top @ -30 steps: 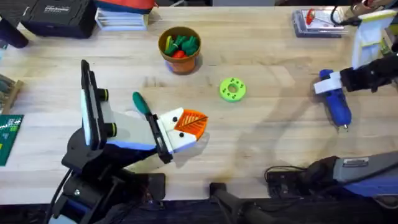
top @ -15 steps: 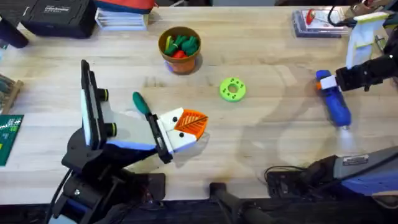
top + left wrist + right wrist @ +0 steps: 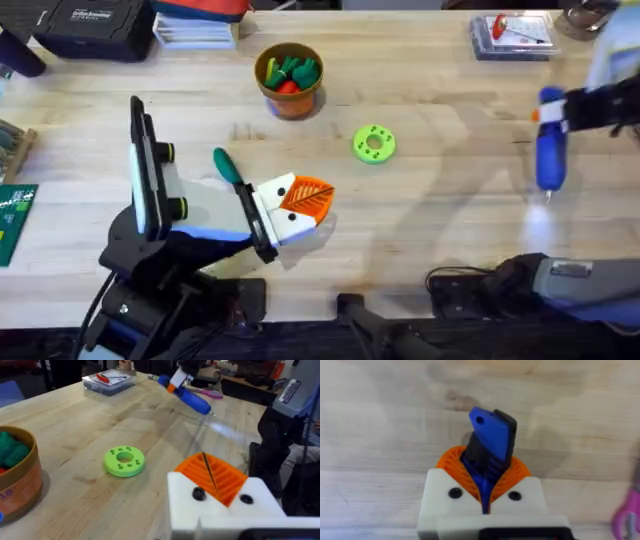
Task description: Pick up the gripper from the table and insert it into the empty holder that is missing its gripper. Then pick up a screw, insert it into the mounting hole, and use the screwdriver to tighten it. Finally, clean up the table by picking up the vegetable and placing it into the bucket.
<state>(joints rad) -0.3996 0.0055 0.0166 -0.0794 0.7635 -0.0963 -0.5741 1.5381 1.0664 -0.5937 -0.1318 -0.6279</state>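
Now the screwdriver (image 3: 550,150), clamped between the closed right fingers (image 3: 485,482), has been lifted off the worktop (image 3: 440,230); left fingers' state cannot be told.

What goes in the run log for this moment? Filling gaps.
right end effector: shut on screwdriver, lifted | vegetable: on table | bucket: upright

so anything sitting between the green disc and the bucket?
Nothing visible. The green disc lies flat on bare wood, and the stretch of table between it and the bucket is open. The bucket already holds green and red toy pieces.
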